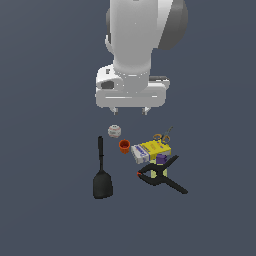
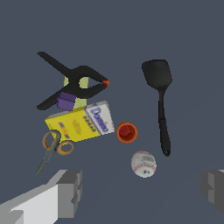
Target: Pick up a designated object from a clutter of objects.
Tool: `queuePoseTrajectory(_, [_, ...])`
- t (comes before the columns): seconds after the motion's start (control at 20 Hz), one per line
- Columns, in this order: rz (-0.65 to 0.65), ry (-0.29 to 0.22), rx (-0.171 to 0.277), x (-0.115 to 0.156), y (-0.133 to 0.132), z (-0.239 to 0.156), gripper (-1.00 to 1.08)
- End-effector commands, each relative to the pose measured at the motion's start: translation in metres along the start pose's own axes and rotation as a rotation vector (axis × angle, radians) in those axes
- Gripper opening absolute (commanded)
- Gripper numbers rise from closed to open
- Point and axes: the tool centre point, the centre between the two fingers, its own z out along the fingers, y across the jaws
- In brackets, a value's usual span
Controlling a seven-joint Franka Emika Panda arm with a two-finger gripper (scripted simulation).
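Observation:
The all-black spatula (image 1: 102, 172) (image 2: 162, 109) lies flat at the exterior view's left of the clutter, broad blade toward the camera and thin handle pointing at the arm. It touches nothing else. My gripper (image 1: 130, 110) (image 2: 142, 192) hangs open well above the floor, behind the clutter, with nothing between its grey fingers (image 2: 70, 192). Beneath it are a whitish ball (image 1: 114, 131) (image 2: 143, 163) and a tiny orange cup (image 1: 124, 146) (image 2: 127, 132).
At the exterior view's right are a yellow-and-white box (image 1: 151, 150) (image 2: 81, 124), scissors (image 1: 163, 135) (image 2: 54, 146), a purple block (image 1: 161, 158) (image 2: 65, 101) and a black spring clamp with orange tips (image 1: 161, 175) (image 2: 74, 85). All rest on dark grey floor.

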Motion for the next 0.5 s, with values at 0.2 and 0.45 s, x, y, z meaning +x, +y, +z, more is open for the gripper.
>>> queuePoseTrajectory(0.2, [-0.006, 0.0, -0.006, 0.001, 0.005, -0.002, 1.0])
queuePoseTrajectory(0.45, [-0.016, -0.001, -0.017, 0.004, 0.015, -0.004, 1.0])
